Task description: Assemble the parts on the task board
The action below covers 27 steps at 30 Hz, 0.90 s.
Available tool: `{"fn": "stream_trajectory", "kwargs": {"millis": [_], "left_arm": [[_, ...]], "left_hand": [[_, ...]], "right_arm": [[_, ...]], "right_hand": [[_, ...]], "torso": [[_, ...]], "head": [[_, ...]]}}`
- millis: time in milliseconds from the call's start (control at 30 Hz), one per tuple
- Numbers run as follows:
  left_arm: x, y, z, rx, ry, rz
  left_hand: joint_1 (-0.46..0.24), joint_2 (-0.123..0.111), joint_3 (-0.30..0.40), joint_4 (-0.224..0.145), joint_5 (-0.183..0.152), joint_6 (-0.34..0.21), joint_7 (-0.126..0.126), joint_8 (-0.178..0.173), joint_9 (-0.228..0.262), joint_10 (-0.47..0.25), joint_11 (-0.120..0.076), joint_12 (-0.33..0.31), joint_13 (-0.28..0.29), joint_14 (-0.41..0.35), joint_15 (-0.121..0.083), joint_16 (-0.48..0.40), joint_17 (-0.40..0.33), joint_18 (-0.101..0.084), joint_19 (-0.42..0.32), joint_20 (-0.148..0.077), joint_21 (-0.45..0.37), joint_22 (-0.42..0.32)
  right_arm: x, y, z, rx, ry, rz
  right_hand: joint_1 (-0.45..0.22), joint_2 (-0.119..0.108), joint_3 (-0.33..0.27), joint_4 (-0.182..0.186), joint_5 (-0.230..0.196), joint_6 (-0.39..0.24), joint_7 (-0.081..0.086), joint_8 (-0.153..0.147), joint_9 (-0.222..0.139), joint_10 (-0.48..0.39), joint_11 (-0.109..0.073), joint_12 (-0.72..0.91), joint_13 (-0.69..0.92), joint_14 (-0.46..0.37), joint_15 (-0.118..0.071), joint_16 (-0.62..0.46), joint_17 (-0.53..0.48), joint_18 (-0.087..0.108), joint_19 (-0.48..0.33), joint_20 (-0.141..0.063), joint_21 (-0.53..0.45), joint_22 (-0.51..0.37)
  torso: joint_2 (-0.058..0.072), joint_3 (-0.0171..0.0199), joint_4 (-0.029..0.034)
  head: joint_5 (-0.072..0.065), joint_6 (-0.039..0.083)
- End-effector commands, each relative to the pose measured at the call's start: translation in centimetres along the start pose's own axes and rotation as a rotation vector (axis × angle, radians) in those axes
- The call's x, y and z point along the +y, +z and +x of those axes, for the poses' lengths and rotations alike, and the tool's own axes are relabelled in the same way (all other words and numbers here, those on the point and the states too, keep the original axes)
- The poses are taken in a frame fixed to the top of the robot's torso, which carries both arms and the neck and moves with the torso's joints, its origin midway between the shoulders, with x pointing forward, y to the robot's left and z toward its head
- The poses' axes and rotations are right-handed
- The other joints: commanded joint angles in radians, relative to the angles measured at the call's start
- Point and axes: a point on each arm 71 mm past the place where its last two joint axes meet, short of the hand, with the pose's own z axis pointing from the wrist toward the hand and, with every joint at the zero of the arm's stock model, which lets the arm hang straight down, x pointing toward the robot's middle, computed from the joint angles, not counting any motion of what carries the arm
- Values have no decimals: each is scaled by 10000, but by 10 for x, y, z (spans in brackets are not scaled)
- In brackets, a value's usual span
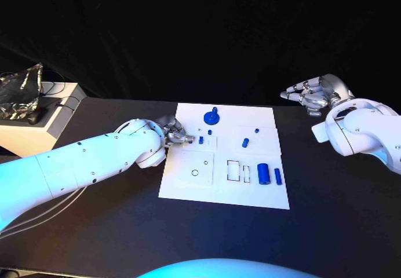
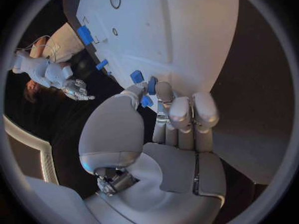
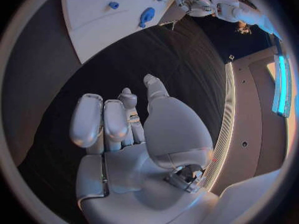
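At far left of the head view, a pale box [image 1: 37, 124] carrying crumpled foil [image 1: 21, 87] stands on the black surface [image 1: 100, 231]. Left of centre, the left robot hand [image 1: 177, 135] reaches over the board's [image 1: 217, 191] left edge, fingertips pinching a small blue part [image 2: 151, 85]; two more blue parts [image 2: 137, 76] lie just beside those fingers on the board. At centre, the white board holds a blue disc [image 1: 212, 117] near its upper edge, a small peg [image 1: 245, 142] mid-board, and a cylinder [image 1: 263, 173] with a thin bar [image 1: 278, 176] beside it at lower right. At upper right, the right robot hand [image 1: 311, 92] hangs over the surface, well apart from the board, fingers curled inward, holding nothing.
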Motion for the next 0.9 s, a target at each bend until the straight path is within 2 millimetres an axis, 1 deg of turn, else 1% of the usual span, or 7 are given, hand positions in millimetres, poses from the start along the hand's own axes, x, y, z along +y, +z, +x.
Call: {"fn": "stream_trajectory", "kwargs": {"millis": [33,333,500,567,667,767,900], "left_arm": [[1,-1,15,740,163,-119],[0,-2,16,733,171,-70],[0,-2,15,704,165,-66],[0,-2,15,684,158,-71],[0,-1,14,633,138,-82],[1,-1,14,591,126,-98],[2,0,12,526,111,-129]], "left_hand": [[50,-21,-106,64,-31,-1,31,41,-25,-55,15,42,10,37,-45,35,-6,-140,18,-19,40,868],[46,-71,-254,142,-28,11,25,65,-14,-54,12,52,21,39,-41,44,-1,-140,20,-20,37,871],[61,-64,-330,198,-33,10,25,87,1,-57,15,54,24,38,-43,41,-8,-139,24,-18,39,875],[66,-41,-477,258,-31,0,24,122,32,-60,12,66,33,36,-42,42,-9,-139,26,-18,38,877],[88,-15,-579,290,-35,-10,27,132,40,-67,18,69,34,33,-41,31,-25,-136,21,-16,25,874],[105,54,-861,361,-38,-13,27,168,67,-60,16,88,38,35,-37,32,-27,-135,27,-14,23,876],[214,234,-1564,492,-28,-12,29,207,92,-66,19,103,37,36,-28,42,-23,-134,30,-15,20,881]], "right_arm": [[1,0,0,9,-76,-139],[1,0,0,7,-78,-143],[1,0,0,7,-78,-145],[1,0,0,4,-78,-144],[1,0,0,3,-78,-144],[1,0,0,2,-78,-145],[1,0,0,2,-77,-147]], "right_hand": [[16,42,-15,-34,38,19,75,-62,-15,-38,-4,-64,3,9,-28,-58,-12,49,395,-72,-62,1499],[16,42,-15,-34,38,19,75,-62,-15,-38,-4,-64,3,9,-28,-58,-12,49,395,-72,-62,1499],[16,42,-15,-34,38,19,75,-62,-15,-38,-4,-64,3,9,-28,-58,-12,49,395,-72,-62,1499],[16,42,-15,-34,38,19,75,-62,-15,-38,-4,-64,3,9,-28,-58,-12,49,395,-72,-62,1499],[16,42,-15,-34,38,19,75,-62,-15,-38,-4,-64,3,9,-28,-58,-12,49,395,-72,-62,1499],[16,42,-15,-34,38,19,75,-62,-15,-38,-4,-64,3,9,-28,-58,-12,49,395,-72,-62,1499],[16,42,-15,-34,38,19,75,-62,-15,-38,-4,-64,3,9,-28,-58,-12,49,395,-72,-62,1499]], "torso": [[1,-3,2],[-1,-7,1],[3,-5,4],[4,-7,6],[2,-8,0],[5,-6,2],[3,-6,-1]], "head": [[0,1],[5,3],[1,5],[-3,5],[17,17],[12,21],[5,15]]}}
